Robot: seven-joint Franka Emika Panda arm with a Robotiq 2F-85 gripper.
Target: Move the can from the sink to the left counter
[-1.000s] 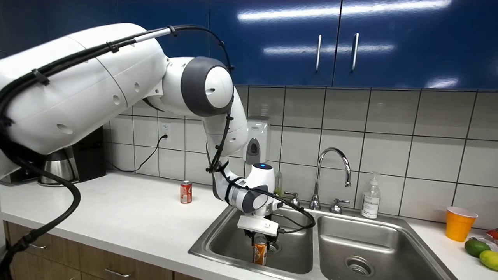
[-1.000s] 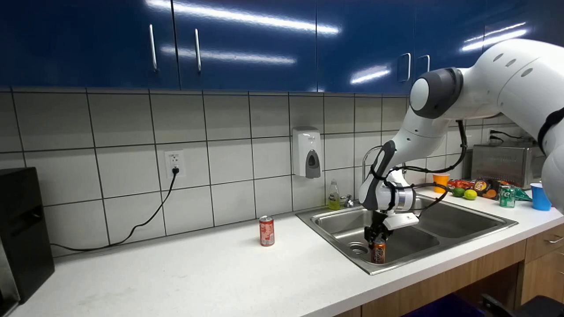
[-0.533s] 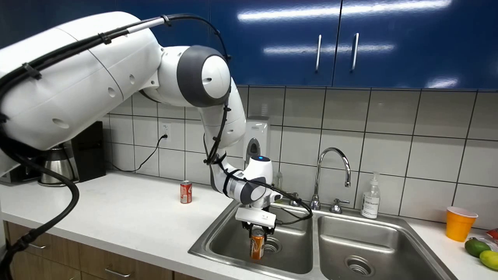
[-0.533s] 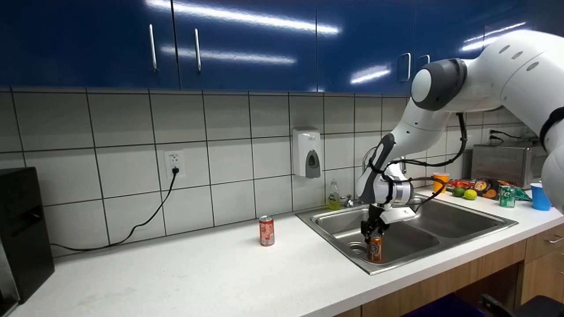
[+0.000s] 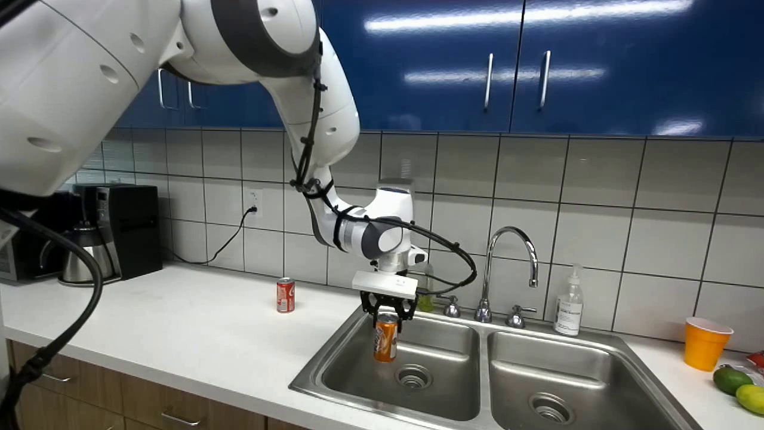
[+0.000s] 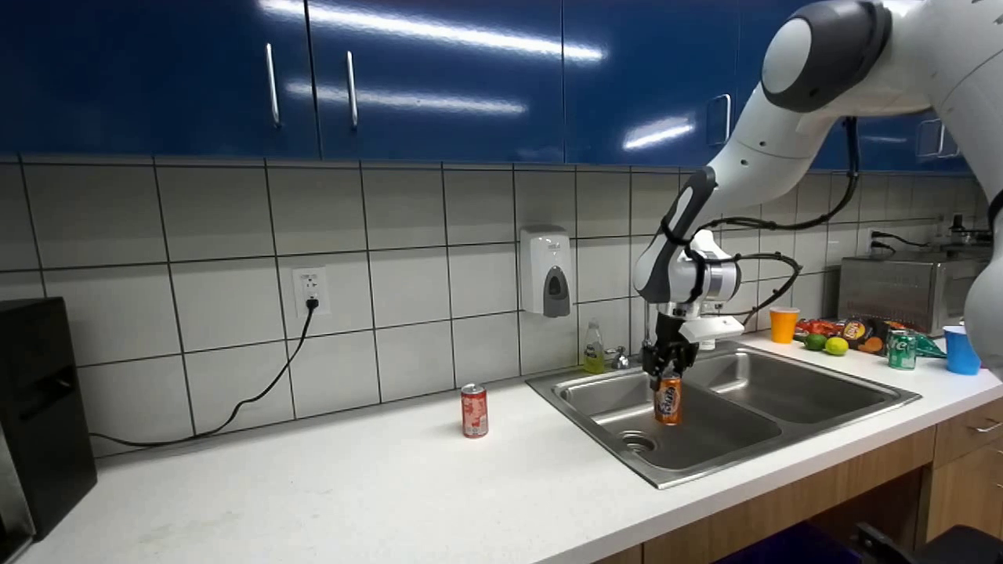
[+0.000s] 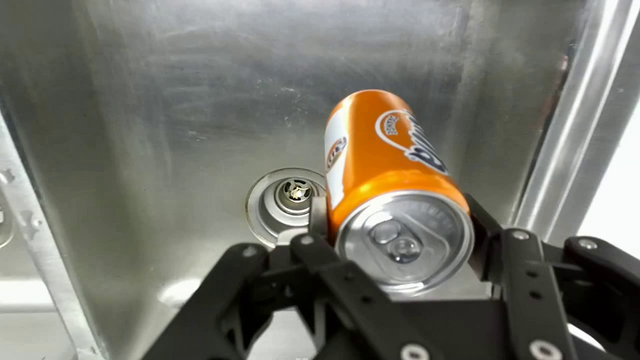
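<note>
Can (image 7: 392, 190) clasped near its top by gripper (image 5: 388, 324), roughly upright beneath it over the sink basin (image 5: 441, 397), probably so its free base lands first on the left counter (image 5: 191, 328) alongside.

Only clear word: "ORANGE", sm. caps, on the orange can (image 7: 380, 170) held in the gripper (image 7: 398, 220), wrist view. Next to it, big dk-blue script w/ wht edging wraps round the side, can't read whole; 2nd, smaller logo on its wht panel, illegible. L of gripper in both exterior views: red can (image 5: 285, 295) w/ wht lettering, too sm. to read. R of gripper, in an exterior view: pump bottle (image 5: 568, 312), printed label, illegible; in an exterior view, green can (image 6: 902, 350), wht lettering, ditto. Up-L of gripper: wall dispenser (image 6: 541, 270), tiny mark, unreadable.
</note>
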